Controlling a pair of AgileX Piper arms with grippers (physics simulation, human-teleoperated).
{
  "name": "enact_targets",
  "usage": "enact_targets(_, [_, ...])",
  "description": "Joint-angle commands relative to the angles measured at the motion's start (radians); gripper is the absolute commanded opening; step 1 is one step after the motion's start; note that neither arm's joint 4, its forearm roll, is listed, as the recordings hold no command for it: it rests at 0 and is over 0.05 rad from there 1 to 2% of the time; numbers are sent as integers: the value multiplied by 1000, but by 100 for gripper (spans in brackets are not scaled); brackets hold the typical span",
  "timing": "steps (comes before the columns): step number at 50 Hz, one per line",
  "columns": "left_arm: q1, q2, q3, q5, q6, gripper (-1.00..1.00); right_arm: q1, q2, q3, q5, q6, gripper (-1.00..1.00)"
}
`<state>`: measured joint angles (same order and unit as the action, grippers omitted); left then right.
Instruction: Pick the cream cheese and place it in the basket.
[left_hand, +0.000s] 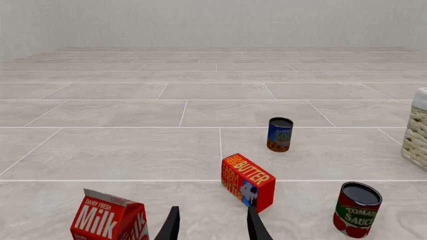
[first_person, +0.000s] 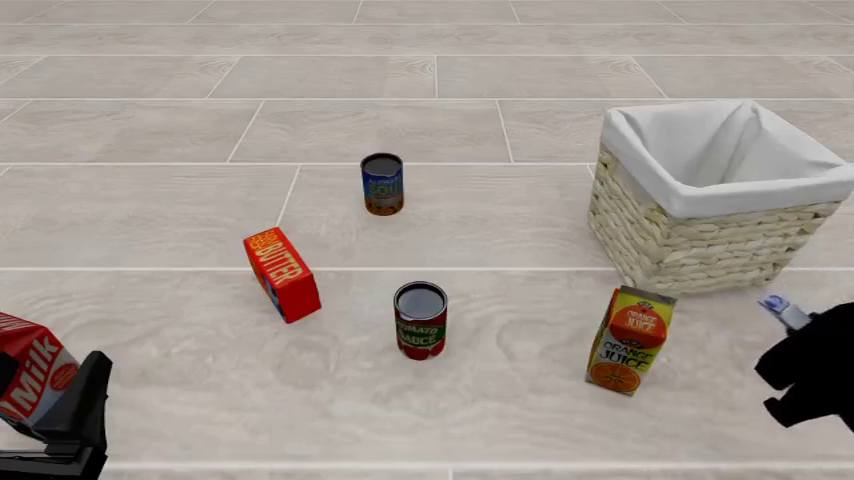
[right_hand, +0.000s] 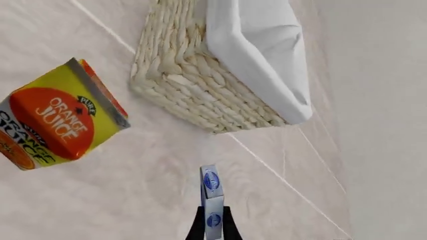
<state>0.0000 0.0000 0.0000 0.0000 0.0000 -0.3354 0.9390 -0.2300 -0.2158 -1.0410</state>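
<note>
The cream cheese (right_hand: 211, 197), a small flat light-blue and white box with dark blue oval labels, is pinched edge-on between the dark fingers of my right gripper (right_hand: 213, 222), which is shut on it. In the front view the cream cheese (first_person: 782, 309) pokes out of the right gripper (first_person: 790, 322) at the right edge, held off the floor just in front of the basket (first_person: 681, 240), near its front right corner. The basket (right_hand: 193, 85) is pale wicker with a white cloth lining. My left gripper (left_hand: 213, 212) is open at the front left, beside a milk carton (first_person: 30, 372).
An orange juice carton (first_person: 629, 341) stands in front of the basket, left of the right gripper. A tomato sauce can (first_person: 420, 320), a red butter box (first_person: 282, 274) and a blue soup can (first_person: 382, 184) stand mid-floor. The basket's edge (left_hand: 417, 135) shows in the left wrist view.
</note>
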Motion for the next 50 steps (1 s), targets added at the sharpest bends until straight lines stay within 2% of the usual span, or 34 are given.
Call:
enact_targets(1, [0, 0, 0, 0, 0, 100, 31, -102, -80, 64, 193, -100])
enact_targets(3, [0, 0, 0, 0, 0, 100, 32, -102, -77, 58, 194, -100])
enact_targets(5, [0, 0, 0, 0, 0, 100, 35, -122, -95, 75, 249, -100])
enact_targets(7, [0, 0, 0, 0, 0, 100, 38, -131, -99, 83, 267, -100])
enact_targets(8, [0, 0, 0, 0, 0, 100, 41, -200, -100, 140, 301, -100])
enact_targets(9, [0, 0, 0, 0, 0, 100, 45, -303, -115, 263, 332, -100])
enact_targets(10, [0, 0, 0, 0, 0, 100, 40, -357, -149, 336, 374, -100])
enact_targets(12, [0, 0, 0, 0, 0, 100, 60, -412, -167, 385, 433, -100])
enact_targets(13, [0, 0, 0, 0, 0, 100, 60, -412, -167, 386, 433, -100])
enact_targets(14, [0, 0, 0, 0, 0, 100, 57, -405, -190, 394, 484, -100])
enact_targets(17, [0, 0, 0, 0, 0, 100, 85, -444, -225, 453, 547, -100])
enact_targets(19, [0, 0, 0, 0, 0, 100, 82, -429, -233, 432, 574, -100])
enact_targets(21, [0, 0, 0, 0, 0, 100, 83, -420, -236, 425, 576, -100])
enact_targets(22, [0, 0, 0, 0, 0, 100, 92, -415, -247, 420, 603, -100])
enact_targets(24, [0, 0, 0, 0, 0, 100, 104, -418, -248, 420, 618, -100])
enact_targets(26, [0, 0, 0, 0, 0, 100, 102, -385, -251, 383, 638, -100])
enact_targets(30, [0, 0, 0, 0, 0, 100, 104, -321, -332, 356, 745, -100])
enact_targets(32, [0, 0, 0, 0, 0, 100, 109, -292, -376, 354, 771, -100])
enact_targets(35, [0, 0, 0, 0, 0, 100, 99, -248, -412, 340, 794, -100])
enact_targets(38, [0, 0, 0, 0, 0, 100, 96, -211, -459, 319, 753, -100])
enact_targets(44, [0, 0, 0, 0, 0, 100, 115, -140, -550, 358, 782, -100])
enact_targets(48, [0, 0, 0, 0, 0, 100, 133, -67, -632, 396, 819, -100])
enact_targets(50, [0, 0, 0, 0, 0, 100, 132, -22, -682, 413, 866, -100])
